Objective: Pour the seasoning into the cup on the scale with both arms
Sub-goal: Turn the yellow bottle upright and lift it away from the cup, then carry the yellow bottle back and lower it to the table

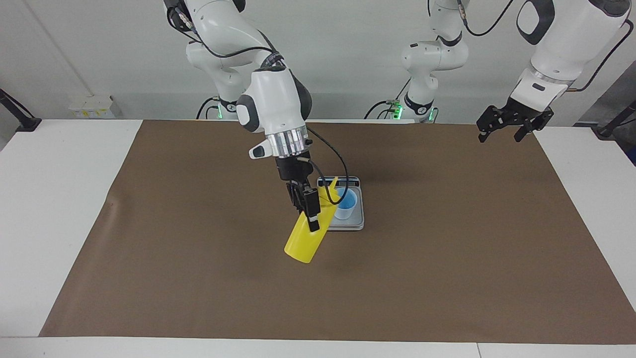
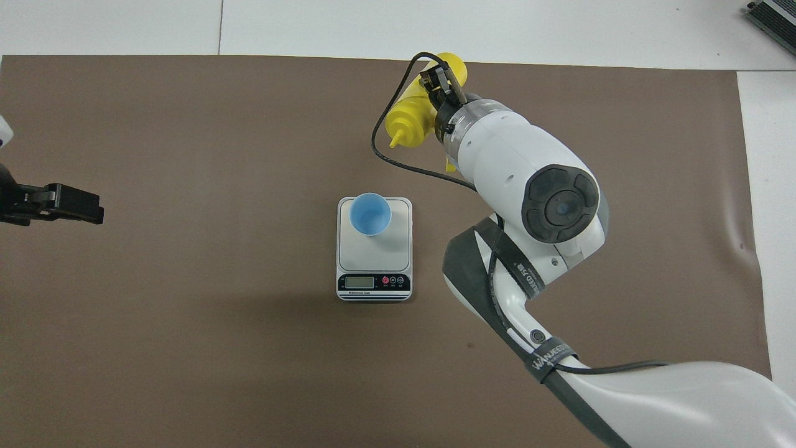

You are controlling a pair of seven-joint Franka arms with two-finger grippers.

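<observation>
My right gripper point(image 1: 308, 211) point(image 2: 443, 84) is shut on the seasoning, a yellow squeeze bottle point(image 1: 302, 242) point(image 2: 412, 114). It holds the bottle tilted in the air over the brown mat beside the scale. The bottle's nozzle end points toward the cup and its base is tilted down away from it. The small blue cup point(image 1: 345, 204) point(image 2: 370, 213) stands upright on the silver scale point(image 1: 358, 221) point(image 2: 373, 256), at the plate's end away from the display. The nozzle is short of the cup's rim. My left gripper point(image 1: 507, 127) point(image 2: 93, 208) hangs open and holds nothing over the mat's edge at the left arm's end, where that arm waits.
A brown mat point(image 1: 198, 278) covers most of the white table point(image 1: 49, 199). A black cable loops from the right wrist around the bottle. A small white box point(image 1: 94, 106) sits by the wall at the right arm's end.
</observation>
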